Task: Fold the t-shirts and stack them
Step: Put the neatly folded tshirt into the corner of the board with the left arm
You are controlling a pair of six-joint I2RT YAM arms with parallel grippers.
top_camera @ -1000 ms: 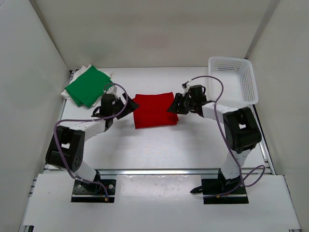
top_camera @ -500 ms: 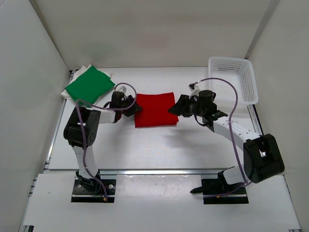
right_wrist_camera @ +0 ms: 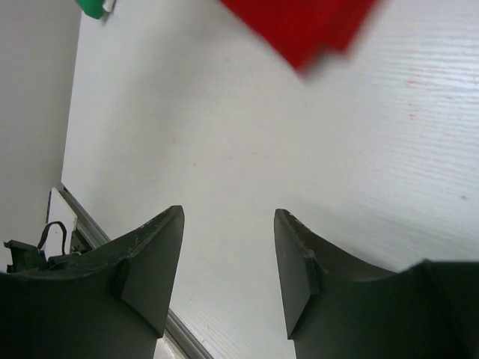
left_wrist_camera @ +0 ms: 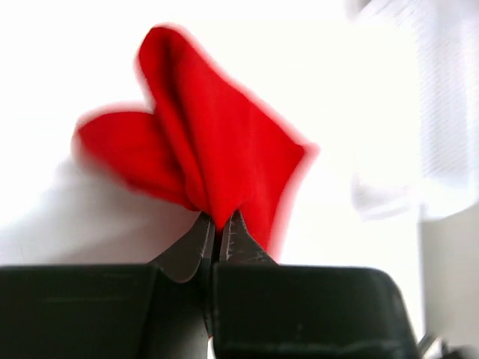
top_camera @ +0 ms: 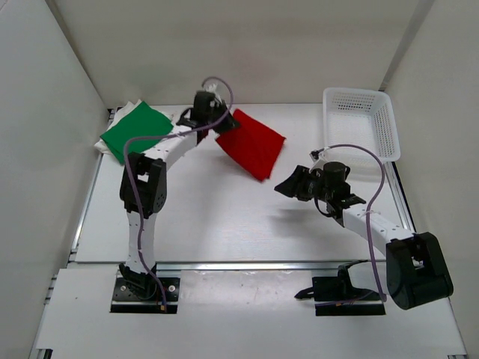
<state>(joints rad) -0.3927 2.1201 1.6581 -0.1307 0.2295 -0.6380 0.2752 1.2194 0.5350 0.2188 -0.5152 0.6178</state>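
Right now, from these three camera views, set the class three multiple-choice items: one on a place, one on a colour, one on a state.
1. Where is the white plastic lattice basket?
A. far right corner
B. far left corner
C. table centre

2. Which colour is the soft cloth t-shirt topping the far-left pile?
A. red
B. green
C. blue

3. What is the left gripper doing?
A. open, empty
B. shut on the folded red cloth t-shirt
C. shut on the basket

Answers:
1 A: the top view shows it by the right wall.
2 B: it is green, over a white cloth t-shirt.
3 B: its jaws pinch red cloth.
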